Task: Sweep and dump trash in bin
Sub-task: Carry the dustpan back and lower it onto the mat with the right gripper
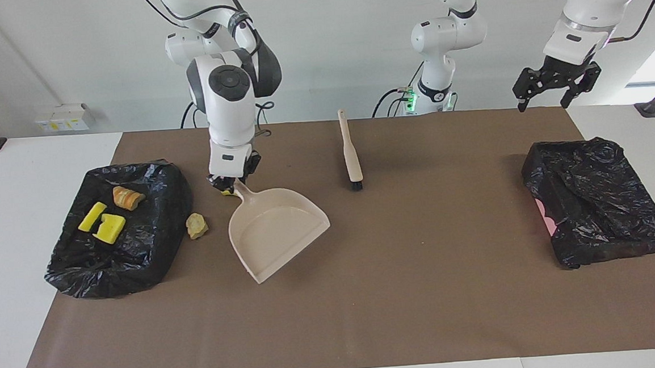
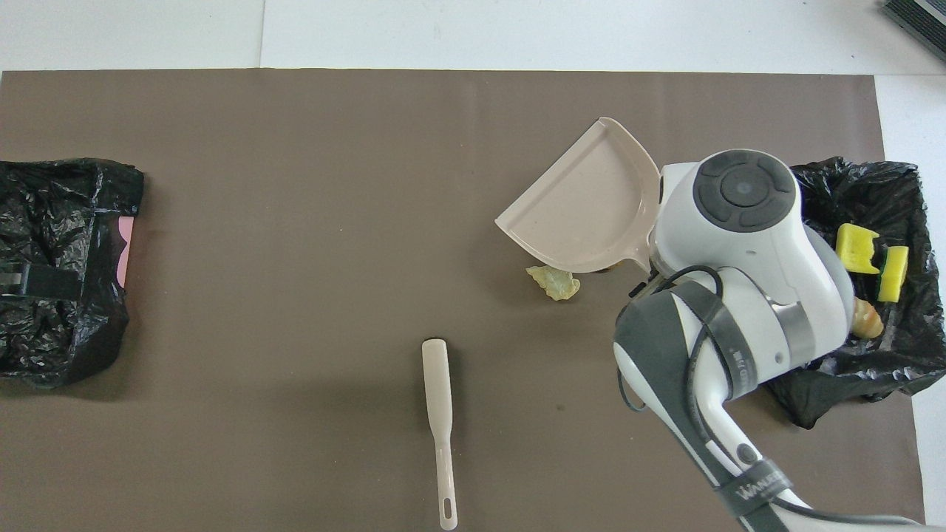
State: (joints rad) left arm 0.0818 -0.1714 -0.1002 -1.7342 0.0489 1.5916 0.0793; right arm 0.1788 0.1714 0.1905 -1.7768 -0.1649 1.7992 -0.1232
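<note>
Holding the dustpan handle in my right gripper, its mouth faces away from the robots, over the loose trash; my left gripper waits wide.

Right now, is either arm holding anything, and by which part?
The right gripper holds the dustpan by its handle; the left gripper holds nothing.

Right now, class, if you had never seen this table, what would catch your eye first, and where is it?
First, the pale dustpan, held up by its handle in the right gripper over the middle of the brown mat. Next, the black-bagged bin at the right arm's end, with bright yellow chunks lying in it. The left gripper hangs open above the other black bag.
</note>
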